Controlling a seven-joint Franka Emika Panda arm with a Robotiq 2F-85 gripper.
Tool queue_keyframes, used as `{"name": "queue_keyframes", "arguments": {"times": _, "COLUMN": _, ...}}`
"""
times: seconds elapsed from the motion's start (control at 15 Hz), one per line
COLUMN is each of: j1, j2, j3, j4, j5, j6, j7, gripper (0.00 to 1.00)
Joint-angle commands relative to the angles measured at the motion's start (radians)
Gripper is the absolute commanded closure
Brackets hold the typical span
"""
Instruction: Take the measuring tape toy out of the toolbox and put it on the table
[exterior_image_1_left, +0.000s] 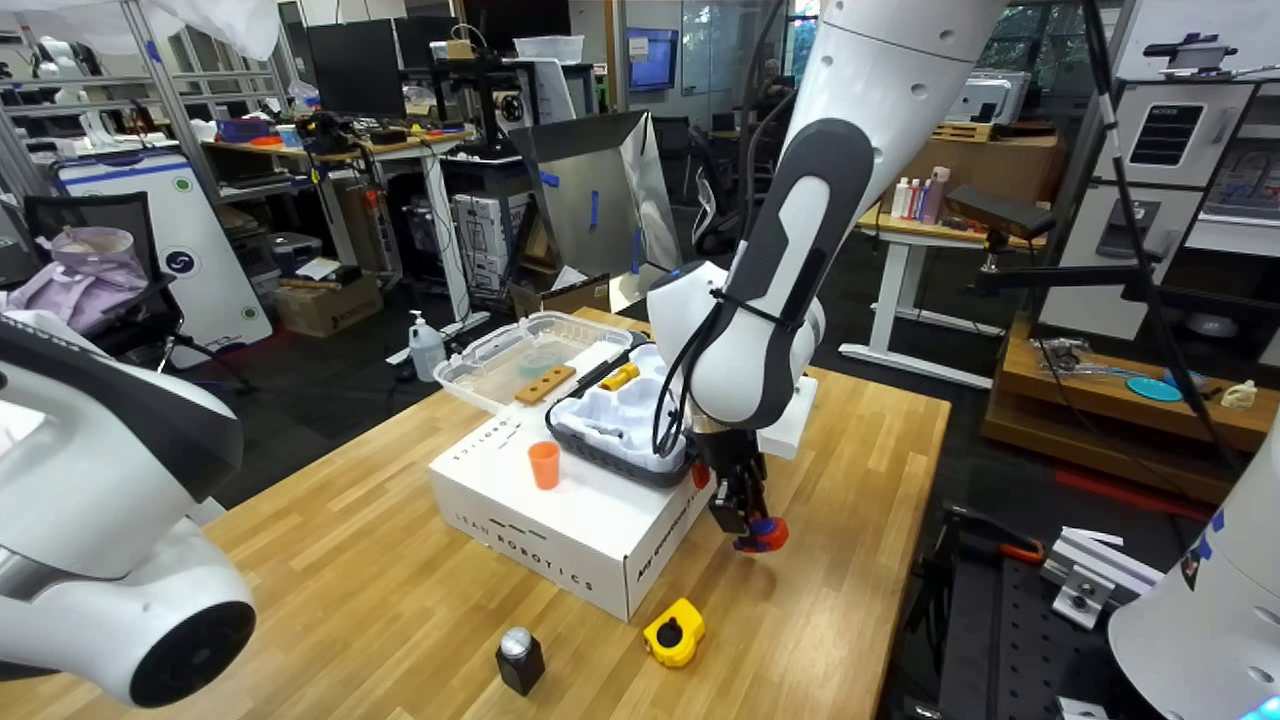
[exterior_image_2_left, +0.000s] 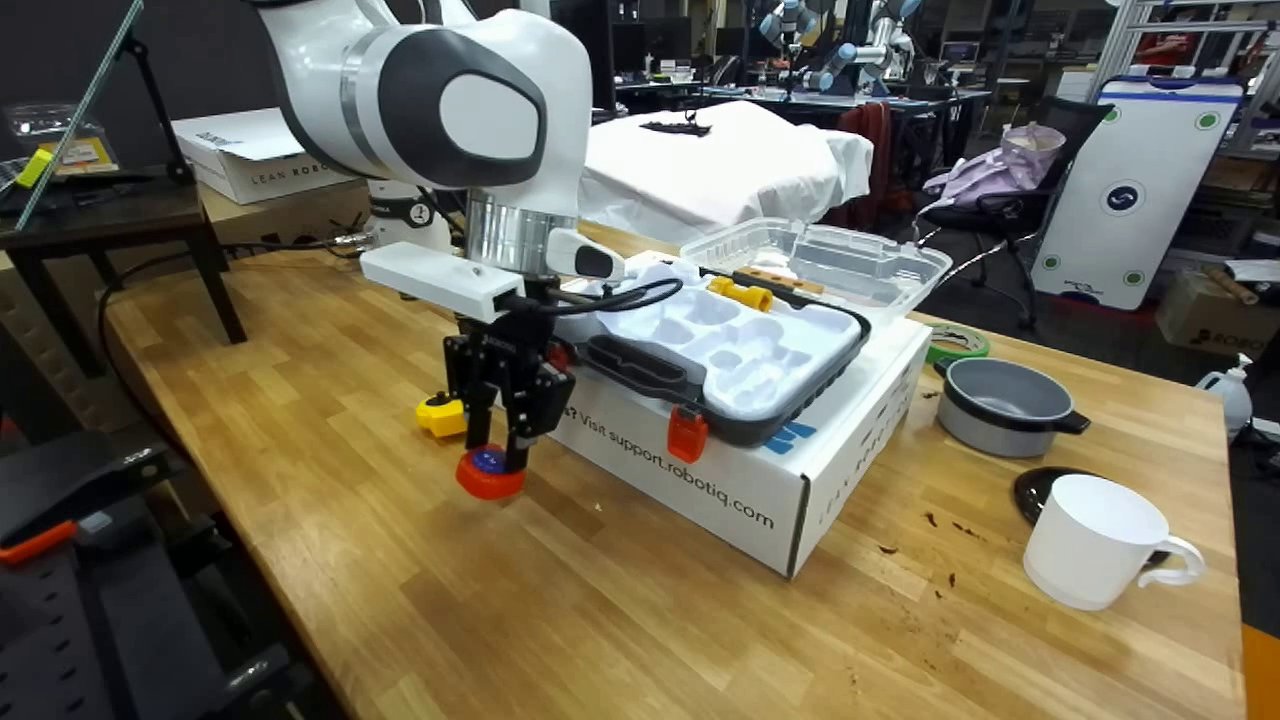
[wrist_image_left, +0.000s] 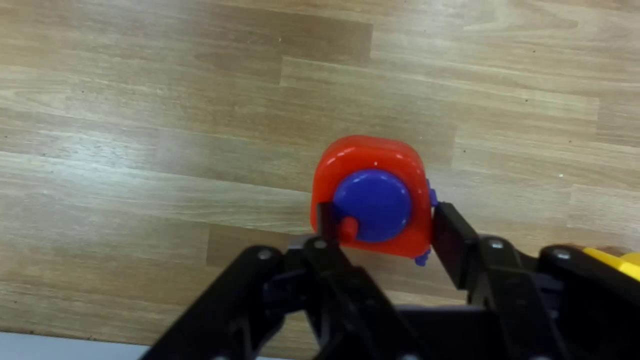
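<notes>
The measuring tape toy is red with a blue dial and a small red crank knob; it also shows in both exterior views. My gripper is shut on it: one finger overlaps the red face beside the knob, and the other is against its side. The toy lies flat, dial up, low over the wooden table; it does not touch. The open toolbox, black with a white moulded tray, sits on a white box, a yellow piece on its far side.
The white box stands beside the gripper. A yellow tape-shaped toy and a black block are on the table. An orange cup stands on the box. A grey pot and white mug stand beyond it.
</notes>
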Motion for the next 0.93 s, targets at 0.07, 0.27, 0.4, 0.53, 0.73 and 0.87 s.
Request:
{"name": "queue_keyframes", "arguments": {"times": 0.07, "j1": -0.021, "j2": 0.021, "j3": 0.034, "j4": 0.009, "j5": 0.034, "j6": -0.008, "j7": -0.025, "gripper": 0.74}}
{"name": "queue_keyframes", "arguments": {"times": 0.27, "j1": -0.027, "j2": 0.026, "j3": 0.042, "j4": 0.007, "j5": 0.044, "j6": -0.008, "j7": -0.031, "gripper": 0.74}}
{"name": "queue_keyframes", "arguments": {"times": 0.4, "j1": -0.028, "j2": 0.026, "j3": 0.042, "j4": 0.007, "j5": 0.05, "j6": -0.009, "j7": -0.034, "gripper": 0.74}}
{"name": "queue_keyframes", "arguments": {"times": 0.53, "j1": -0.03, "j2": 0.023, "j3": 0.041, "j4": 0.007, "j5": 0.053, "j6": -0.01, "j7": -0.034, "gripper": 0.74}}
{"name": "queue_keyframes", "arguments": {"times": 0.73, "j1": -0.034, "j2": 0.02, "j3": 0.041, "j4": 0.008, "j5": 0.057, "j6": -0.011, "j7": -0.034, "gripper": 0.74}}
{"name": "queue_keyframes", "arguments": {"times": 0.87, "j1": -0.035, "j2": 0.02, "j3": 0.041, "j4": 0.01, "j5": 0.057, "j6": -0.017, "j7": -0.032, "gripper": 0.24}}
